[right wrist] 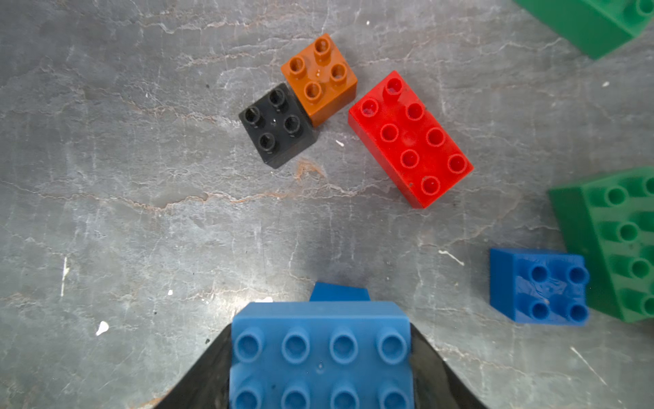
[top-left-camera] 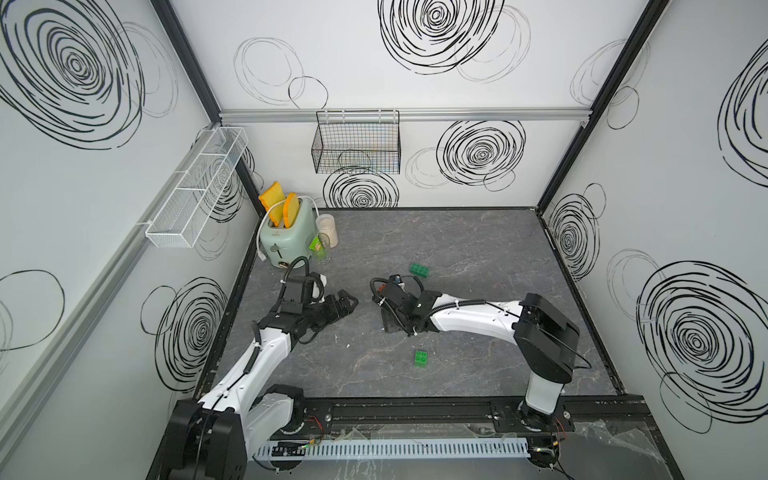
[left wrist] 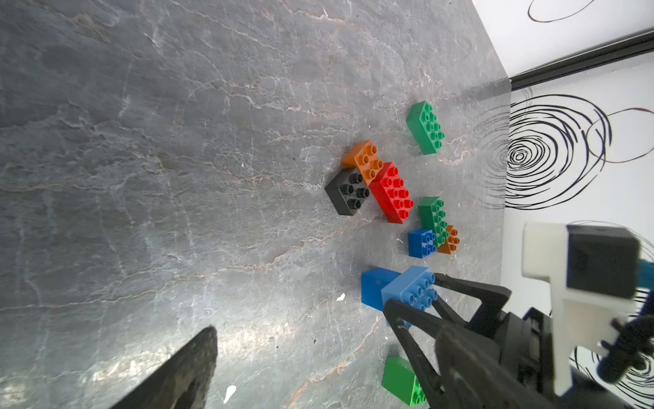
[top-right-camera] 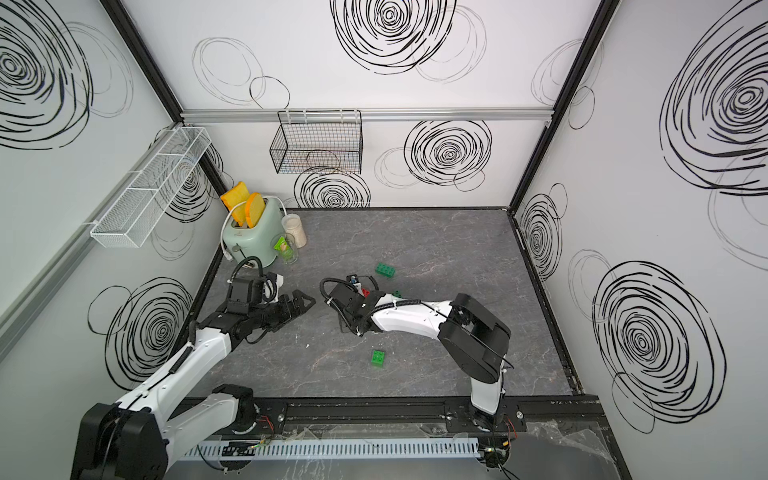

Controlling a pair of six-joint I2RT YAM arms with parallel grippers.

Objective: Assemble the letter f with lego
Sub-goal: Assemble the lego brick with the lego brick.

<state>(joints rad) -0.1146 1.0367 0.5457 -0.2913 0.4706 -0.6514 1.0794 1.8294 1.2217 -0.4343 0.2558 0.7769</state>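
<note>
Top views: my left gripper (top-left-camera: 348, 302) hangs spread wide and empty, with a green oblong brick (top-left-camera: 419, 270) farther back and a green square brick (top-left-camera: 421, 358) nearer me. Left wrist view: my right gripper (left wrist: 414, 292) is clamped on the light blue brick (left wrist: 407, 288), which sits over a darker blue brick (left wrist: 373, 287); can't tell if it's pressed home. Right wrist view: black brick (right wrist: 277, 125) touches orange brick (right wrist: 318, 79), red brick (right wrist: 410, 140) lies just beside them, and blue square brick (right wrist: 538, 287) is against a second green oblong (right wrist: 615, 240).
</note>
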